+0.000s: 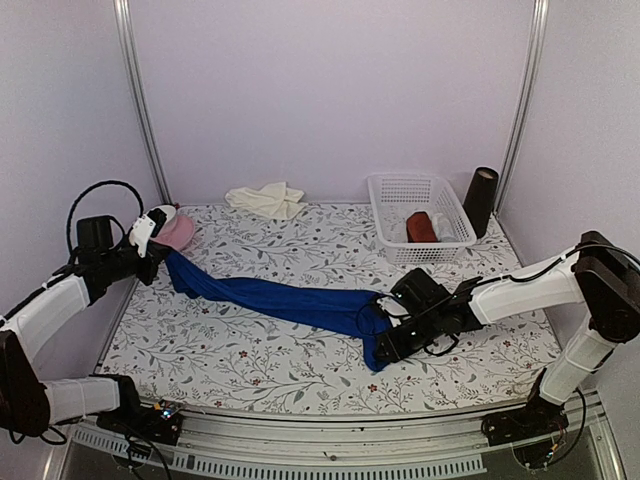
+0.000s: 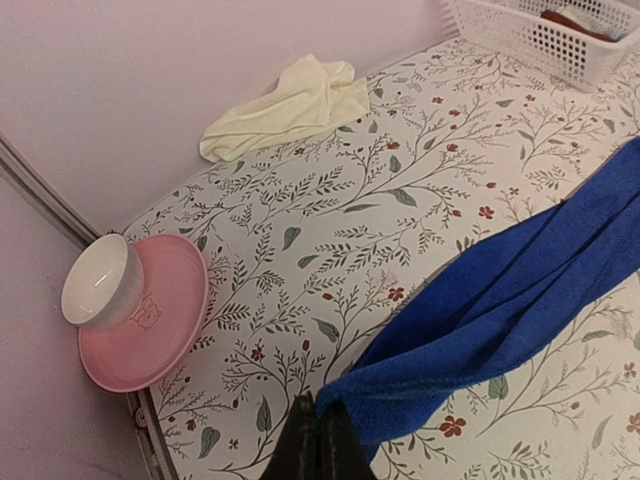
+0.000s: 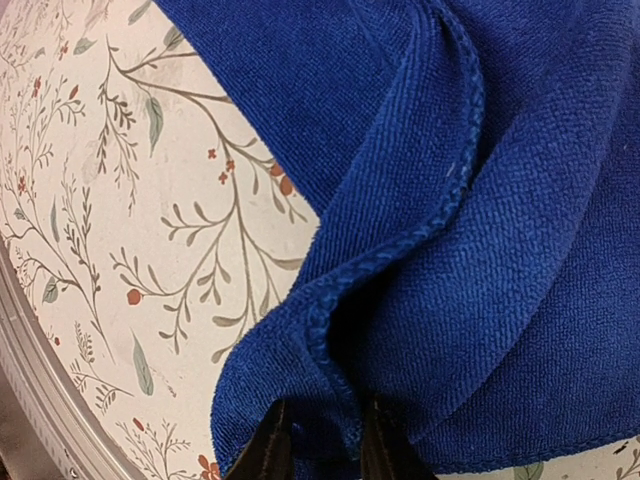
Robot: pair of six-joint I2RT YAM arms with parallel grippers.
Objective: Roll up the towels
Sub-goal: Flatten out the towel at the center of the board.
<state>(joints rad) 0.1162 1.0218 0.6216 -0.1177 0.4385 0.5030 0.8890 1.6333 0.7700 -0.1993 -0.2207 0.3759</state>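
Since blue towel [image 1: 300, 300] hangs limp and light, grip at hems: left jaws clamp one corner, right jaws pinch the other.

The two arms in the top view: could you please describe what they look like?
Both the left arm and right arm have white tubular links joined by black joint housings. A black cable loops beside the left wrist. In the wrist views the fingers are dark and slim.

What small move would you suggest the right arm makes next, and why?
Probably close the right gripper fully on the blue towel fold between its fingers; the left gripper pinches the far corner, and the cloth lies bunched, so it needs spreading.
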